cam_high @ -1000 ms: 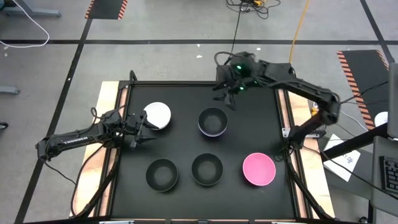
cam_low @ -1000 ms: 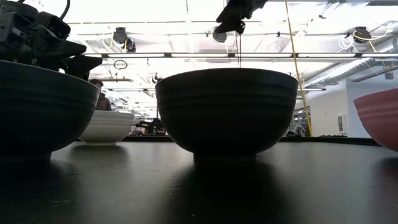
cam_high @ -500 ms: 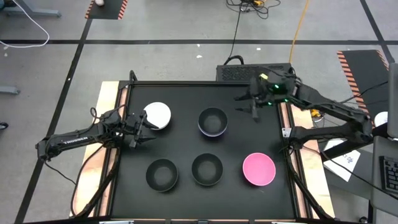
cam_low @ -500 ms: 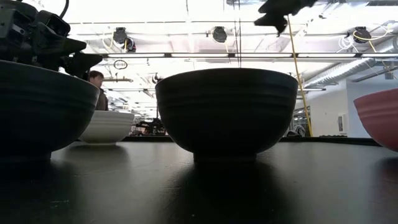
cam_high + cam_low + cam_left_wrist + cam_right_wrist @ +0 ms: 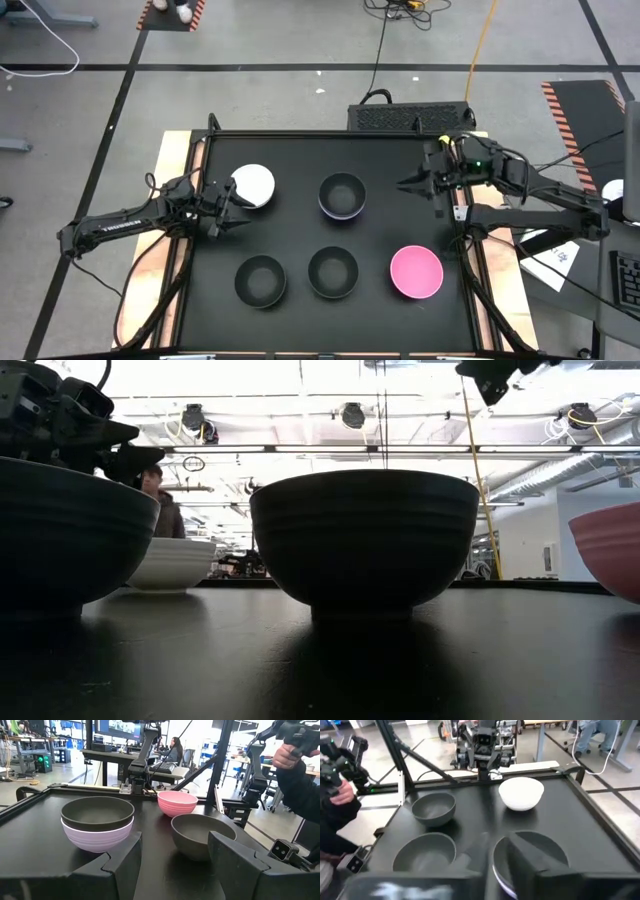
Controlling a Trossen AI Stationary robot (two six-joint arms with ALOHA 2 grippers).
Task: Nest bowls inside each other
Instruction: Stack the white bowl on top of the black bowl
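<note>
A white bowl (image 5: 254,184) stands on its base at the table's far left. Just left of it and toward the near side, my left gripper (image 5: 232,208) is open and level, with nothing between its fingers (image 5: 172,837). At the far middle a black bowl (image 5: 97,812) sits nested in a lavender bowl (image 5: 97,839). Two more black bowls (image 5: 260,280) (image 5: 333,272) and a pink bowl (image 5: 416,272) stand in the near row. My right gripper (image 5: 420,188) hangs high above the table's right side, holding nothing that shows.
A black box (image 5: 410,115) sits just beyond the far edge. Wooden strips (image 5: 172,200) run along the table's left and right sides. Papers (image 5: 555,255) lie off to the right. A person's hand (image 5: 286,755) holding a device shows beyond the table.
My right gripper has swung from above the middle of the far edge toward the table's right edge and somewhat nearer, sinking a little and carrying nothing. The bowls have stayed where they were.
</note>
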